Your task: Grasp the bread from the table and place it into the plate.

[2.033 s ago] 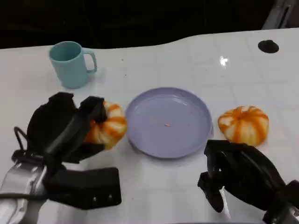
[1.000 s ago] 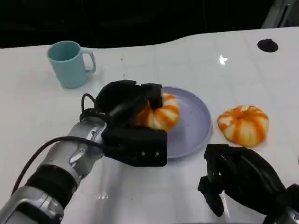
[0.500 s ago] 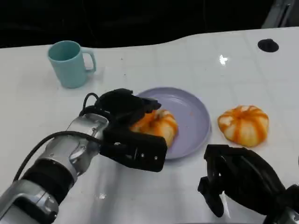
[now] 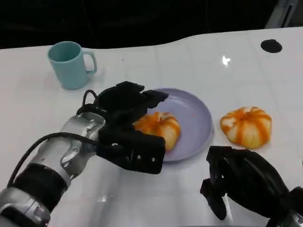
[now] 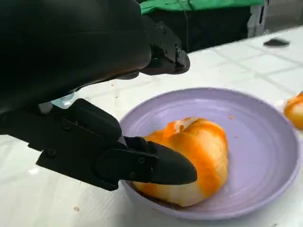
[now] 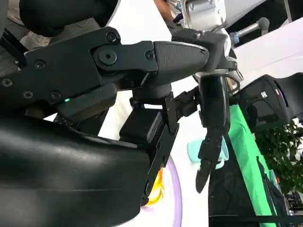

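Note:
An orange-and-white striped bread (image 4: 159, 127) lies in the left part of the lavender plate (image 4: 195, 113). My left hand (image 4: 124, 106) hovers over the plate's left rim with its fingers spread, holding nothing. In the left wrist view the bread (image 5: 196, 156) rests on the plate (image 5: 258, 142); one finger (image 5: 163, 47) is raised above it and the thumb (image 5: 156, 165) lies low beside it. My right hand (image 4: 244, 184) hovers near the table's front edge at the right, holding nothing.
A second striped bread (image 4: 246, 125) sits on the table right of the plate. A teal cup (image 4: 71, 64) stands at the back left. A small black disc (image 4: 271, 45) lies at the far right. The white table (image 4: 199, 61) shows bare between them.
My left hand carried the bread from the table left of the plate onto the plate, then spread its fingers off it. The right hand has not moved.

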You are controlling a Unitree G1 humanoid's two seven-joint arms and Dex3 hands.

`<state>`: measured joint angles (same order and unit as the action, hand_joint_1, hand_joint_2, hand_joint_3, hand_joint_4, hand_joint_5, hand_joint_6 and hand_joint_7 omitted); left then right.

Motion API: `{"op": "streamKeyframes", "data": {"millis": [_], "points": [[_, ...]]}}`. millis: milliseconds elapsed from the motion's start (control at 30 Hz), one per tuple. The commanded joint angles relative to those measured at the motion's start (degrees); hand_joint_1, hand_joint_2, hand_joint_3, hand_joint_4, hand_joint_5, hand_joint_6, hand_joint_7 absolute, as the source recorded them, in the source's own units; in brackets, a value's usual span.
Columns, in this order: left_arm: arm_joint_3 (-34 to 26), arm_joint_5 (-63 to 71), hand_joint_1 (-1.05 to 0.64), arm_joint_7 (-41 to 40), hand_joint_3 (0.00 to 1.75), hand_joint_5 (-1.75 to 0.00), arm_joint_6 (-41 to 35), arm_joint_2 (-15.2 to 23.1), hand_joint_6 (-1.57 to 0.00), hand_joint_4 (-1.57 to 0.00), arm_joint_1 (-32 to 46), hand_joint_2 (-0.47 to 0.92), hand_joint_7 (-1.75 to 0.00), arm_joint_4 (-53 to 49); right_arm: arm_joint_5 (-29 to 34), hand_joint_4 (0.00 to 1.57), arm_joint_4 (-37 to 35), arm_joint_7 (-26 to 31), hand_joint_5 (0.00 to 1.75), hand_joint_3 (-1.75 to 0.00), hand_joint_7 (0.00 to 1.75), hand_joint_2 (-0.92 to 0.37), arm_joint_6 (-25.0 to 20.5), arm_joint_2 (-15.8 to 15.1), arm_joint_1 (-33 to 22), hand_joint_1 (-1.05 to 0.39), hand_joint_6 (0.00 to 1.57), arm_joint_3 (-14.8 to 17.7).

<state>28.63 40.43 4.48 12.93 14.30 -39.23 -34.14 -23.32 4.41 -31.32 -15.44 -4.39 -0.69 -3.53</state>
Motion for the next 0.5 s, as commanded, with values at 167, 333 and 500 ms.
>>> {"op": "streamKeyframes", "data": {"millis": [167,333,500], "points": [[-12.82,-23.53,-0.63,6.60,0.22,-0.89,1.02,-2.02,-0.52,-0.21,12.98,0.92,-0.19,13.15,-0.66,1.30,1.47,0.98,1.58,-0.38,1.51,-0.92,-1.12,0.02,-0.33,-0.93,1.10,0.04],[-18.23,-38.03,-0.54,10.09,0.21,-1.43,0.57,-6.09,-0.52,-0.39,21.91,0.92,-0.98,21.40,-0.57,1.30,1.03,0.73,1.59,-0.38,1.52,-0.92,-0.83,0.10,0.03,-0.92,1.09,0.07],[-20.24,-45.57,-0.59,11.61,0.30,-1.73,-4.31,-8.06,-0.49,-0.53,30.17,0.92,-1.52,31.31,-0.34,1.29,0.49,0.38,1.58,-0.39,1.52,-0.92,-0.25,0.12,0.35,-0.92,1.09,0.00]]}}
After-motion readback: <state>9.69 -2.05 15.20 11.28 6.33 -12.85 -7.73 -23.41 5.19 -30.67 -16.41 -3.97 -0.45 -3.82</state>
